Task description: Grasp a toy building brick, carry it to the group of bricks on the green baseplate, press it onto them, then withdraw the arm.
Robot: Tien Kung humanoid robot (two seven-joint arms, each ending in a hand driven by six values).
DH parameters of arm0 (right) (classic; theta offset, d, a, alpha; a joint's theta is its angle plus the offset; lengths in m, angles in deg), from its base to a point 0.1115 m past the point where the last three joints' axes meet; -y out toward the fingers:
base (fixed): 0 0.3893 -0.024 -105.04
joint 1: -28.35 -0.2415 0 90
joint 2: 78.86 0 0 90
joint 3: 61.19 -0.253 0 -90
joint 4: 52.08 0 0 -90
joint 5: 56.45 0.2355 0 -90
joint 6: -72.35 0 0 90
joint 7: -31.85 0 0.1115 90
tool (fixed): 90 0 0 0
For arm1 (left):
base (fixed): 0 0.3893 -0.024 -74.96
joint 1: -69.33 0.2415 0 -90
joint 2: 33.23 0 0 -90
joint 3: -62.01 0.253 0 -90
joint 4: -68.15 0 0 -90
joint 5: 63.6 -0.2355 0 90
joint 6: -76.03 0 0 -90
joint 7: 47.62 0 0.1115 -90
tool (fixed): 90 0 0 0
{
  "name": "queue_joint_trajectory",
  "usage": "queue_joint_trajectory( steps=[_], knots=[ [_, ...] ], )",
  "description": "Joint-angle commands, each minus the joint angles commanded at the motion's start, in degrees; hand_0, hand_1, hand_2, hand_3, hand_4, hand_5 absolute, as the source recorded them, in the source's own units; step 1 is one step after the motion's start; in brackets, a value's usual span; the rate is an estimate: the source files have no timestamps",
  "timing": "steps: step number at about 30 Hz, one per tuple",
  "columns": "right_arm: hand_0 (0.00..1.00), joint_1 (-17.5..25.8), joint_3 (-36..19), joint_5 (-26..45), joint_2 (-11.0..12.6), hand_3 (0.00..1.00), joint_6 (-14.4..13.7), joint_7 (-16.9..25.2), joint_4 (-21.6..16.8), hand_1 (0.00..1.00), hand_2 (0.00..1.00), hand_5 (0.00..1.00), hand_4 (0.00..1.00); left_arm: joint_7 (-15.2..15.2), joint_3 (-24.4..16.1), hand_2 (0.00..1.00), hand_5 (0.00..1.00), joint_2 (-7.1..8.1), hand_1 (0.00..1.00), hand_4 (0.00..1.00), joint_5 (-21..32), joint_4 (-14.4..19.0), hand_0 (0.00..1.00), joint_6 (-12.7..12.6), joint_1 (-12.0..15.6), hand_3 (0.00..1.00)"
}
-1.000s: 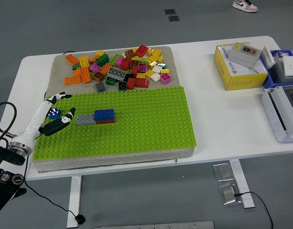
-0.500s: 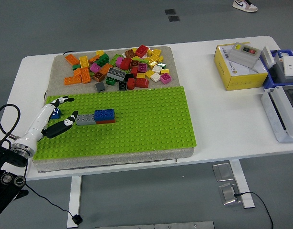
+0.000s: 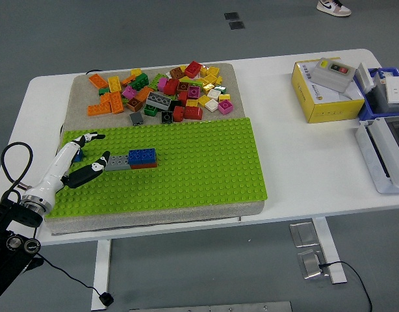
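Open left robot hand (image 3: 88,155) nears the brick group (image 3: 132,159) (on the green baseplate (image 3: 199,162)).

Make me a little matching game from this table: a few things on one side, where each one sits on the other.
Things:
1. loose brick pile
2. yellow box
3. joined bricks
4. robot hand

Places:
A. left edge of the green plate
B. grey mat behind the plate
C. right part of the table
D. on the plate, left of its middle

Pairs: 1-B, 2-C, 3-D, 4-A
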Motion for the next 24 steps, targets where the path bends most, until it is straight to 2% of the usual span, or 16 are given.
queue_joint_trajectory(
  steps=[10, 11, 17, 24],
  knots=[
    [0.620, 0.01, -1.14, -0.42, -0.19, 0.629, 0.41, -1.32, 0.02, 0.580, 0.658, 0.998, 0.479, 0.05, 0.45, 0.948, 0.521, 0.51, 0.950, 0.582, 0.00, 0.06, 0.963, 0.38, -0.11, 0.811],
    [0.619, 0.08, -1.46, -0.83, -0.25, 0.656, 0.44, -1.59, -0.01, 0.586, 0.672, 0.998, 0.481, 0.04, 0.56, 0.949, 0.523, 0.59, 0.953, 0.581, 0.05, 0.05, 0.963, 0.36, -0.10, 0.810],
    [0.638, 0.86, -6.23, -5.10, -0.70, 0.678, 2.28, -3.87, 0.03, 0.604, 0.688, 0.998, 0.497, 0.04, 1.54, 0.950, 0.526, 1.19, 0.953, 0.584, 0.58, -0.04, 0.963, 0.26, -0.01, 0.809],
    [0.638, 0.93, -6.48, -4.18, -0.79, 0.678, 2.73, -3.34, 0.21, 0.604, 0.688, 0.998, 0.497, 0.06, 2.44, 0.950, 0.526, 1.69, 0.953, 0.584, 0.69, -0.09, 0.963, 0.20, -0.31, 0.809]
  ],
)
